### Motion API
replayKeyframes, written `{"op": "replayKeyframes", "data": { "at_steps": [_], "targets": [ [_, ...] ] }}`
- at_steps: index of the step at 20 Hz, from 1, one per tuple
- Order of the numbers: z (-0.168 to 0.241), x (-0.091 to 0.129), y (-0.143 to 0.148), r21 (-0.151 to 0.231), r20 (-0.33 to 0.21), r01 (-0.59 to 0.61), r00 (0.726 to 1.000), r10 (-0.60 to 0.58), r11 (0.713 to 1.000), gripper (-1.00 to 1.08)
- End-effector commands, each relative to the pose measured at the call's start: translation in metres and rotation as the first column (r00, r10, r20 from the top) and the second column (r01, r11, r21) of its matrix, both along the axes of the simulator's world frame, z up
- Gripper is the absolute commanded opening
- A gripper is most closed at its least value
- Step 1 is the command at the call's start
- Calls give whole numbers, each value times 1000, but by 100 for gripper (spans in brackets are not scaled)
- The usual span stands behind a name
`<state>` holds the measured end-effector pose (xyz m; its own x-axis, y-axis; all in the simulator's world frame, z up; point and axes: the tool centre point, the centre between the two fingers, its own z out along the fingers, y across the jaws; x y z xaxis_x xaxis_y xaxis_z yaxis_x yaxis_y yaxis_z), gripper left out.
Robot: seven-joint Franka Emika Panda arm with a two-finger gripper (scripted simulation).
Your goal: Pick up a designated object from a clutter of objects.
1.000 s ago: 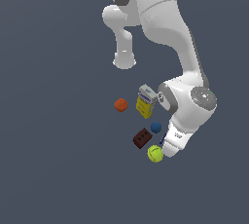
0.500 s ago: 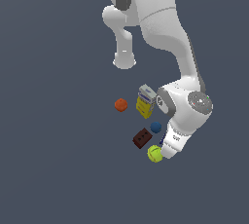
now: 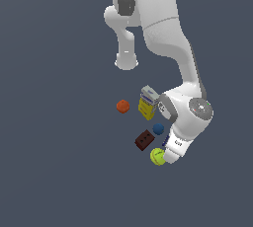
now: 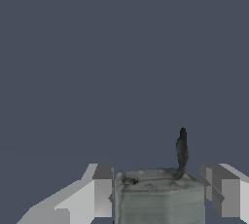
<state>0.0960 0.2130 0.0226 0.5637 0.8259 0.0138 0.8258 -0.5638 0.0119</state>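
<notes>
In the exterior view, five small things lie loose on the dark grey tabletop (image 3: 54,137), all to the exterior view's left of the hand. Farthest from the hand is one orange ball (image 3: 122,106). Next comes one yellow box (image 3: 147,107) with a white-blue top, tilted, standing near the arm's wrist joint. Below it sits one dark brown block (image 3: 144,140), and just beside that, nearer the hand, one small blue ball (image 3: 158,129). One yellow-green tennis ball (image 3: 157,156) lies right against the lower end of the white arm (image 3: 168,33), touching or almost touching it; the render does not settle which. The hand itself is visible at the lower end of the arm in this view, and no grey tool shows here.

The wrist view shows the hand (image 4: 158,189) with its two grey fingers (image 4: 99,191) spread apart, one on each side of the one grey boxy tool (image 4: 158,196). The tool sits between the fingers, its flat top level and a thin dark tip standing up from the edge nearer one finger. A narrow gap shows on each side, so the hand is parted around the tool and not pressed on it. No blue part of the tool is visible from here.
</notes>
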Motion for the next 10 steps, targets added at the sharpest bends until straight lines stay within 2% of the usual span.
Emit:
{"op": "replayKeyframes", "data": {
  "at_steps": [1, 9, 10],
  "targets": [
    [-10, -6, -3, -5, -18, 3, 1000, -3, 1000, -100],
    [-10, -6, -3, -5, -18, 3, 1000, -3, 1000, -100],
    [0, 0, 0, 0, 0, 1, 1000, -1, 1000, -100]
  ]
}}
